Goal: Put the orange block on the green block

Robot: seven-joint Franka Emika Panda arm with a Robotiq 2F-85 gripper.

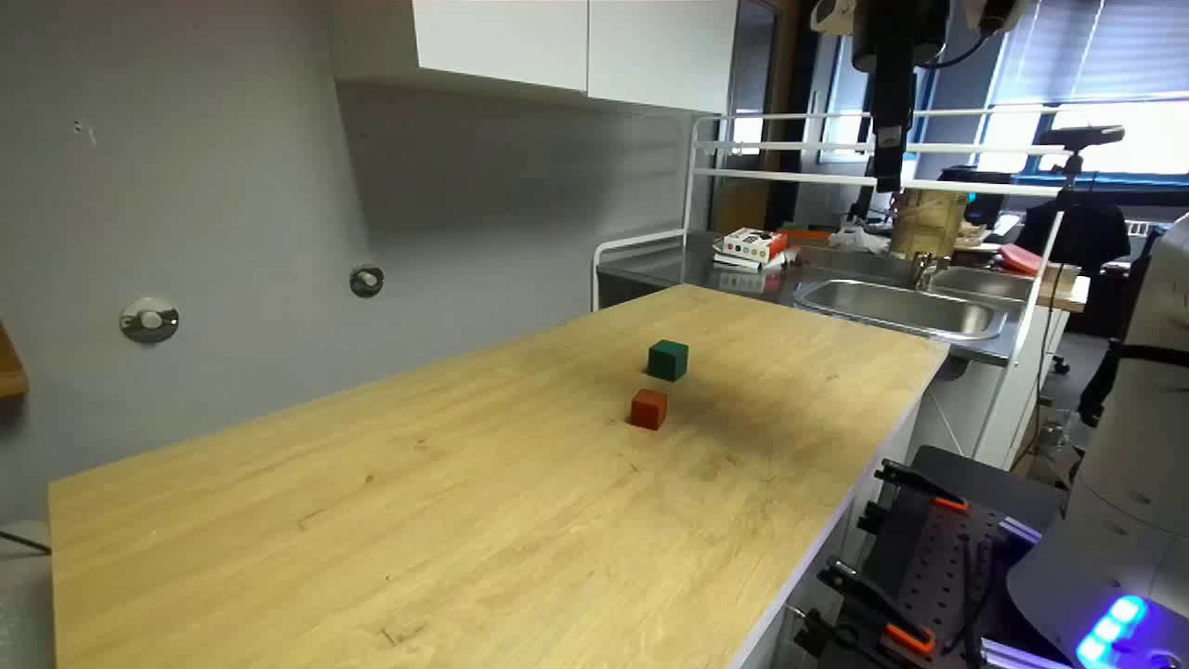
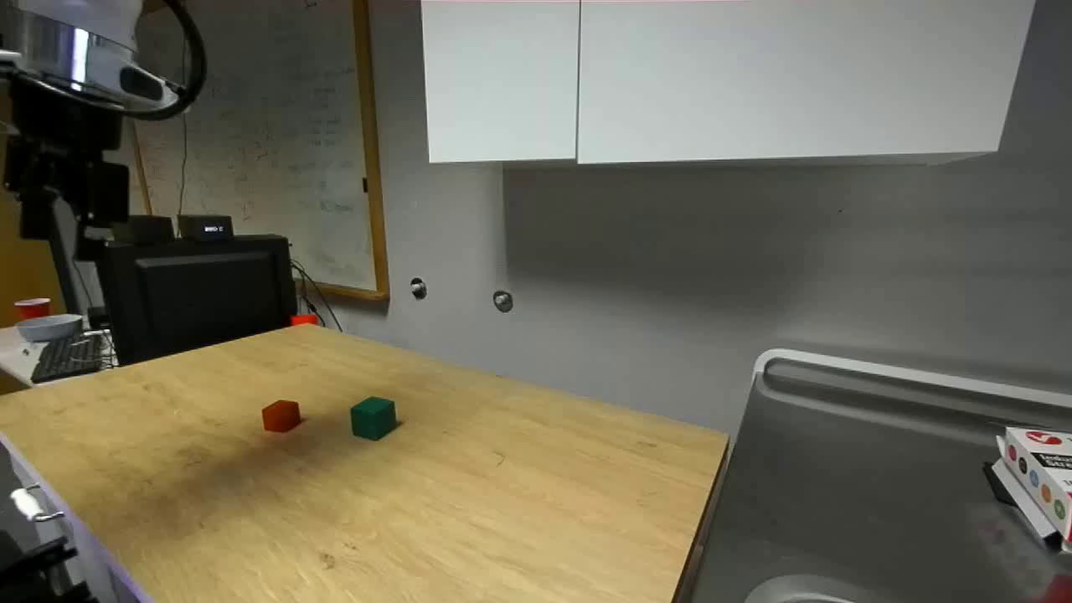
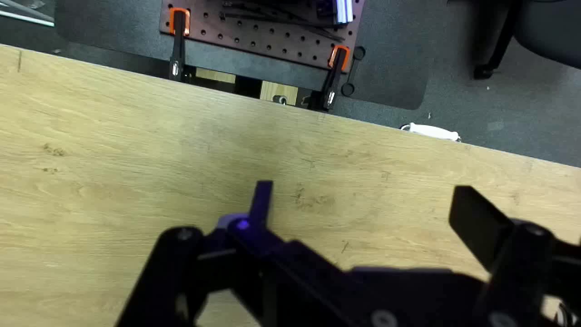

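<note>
The orange block is a small red-orange cube (image 1: 648,409) lying on the wooden table (image 1: 418,520); it also shows in an exterior view (image 2: 280,415). The green block, a dark green cube (image 1: 667,360), sits a short gap away from it and shows in an exterior view too (image 2: 373,418). The two blocks are apart. My gripper (image 3: 363,187) is open, with nothing between its fingers. It hangs high above the table, well away from both blocks, in both exterior views (image 1: 889,172) (image 2: 63,234). Neither block shows in the wrist view.
A metal counter with a sink (image 1: 901,307) and a white-red box (image 1: 754,244) adjoins the table end. White cabinets (image 2: 712,84) hang on the wall above. A white rail (image 1: 687,186) stands at the counter. Black clamps (image 3: 178,50) sit by the table's edge.
</note>
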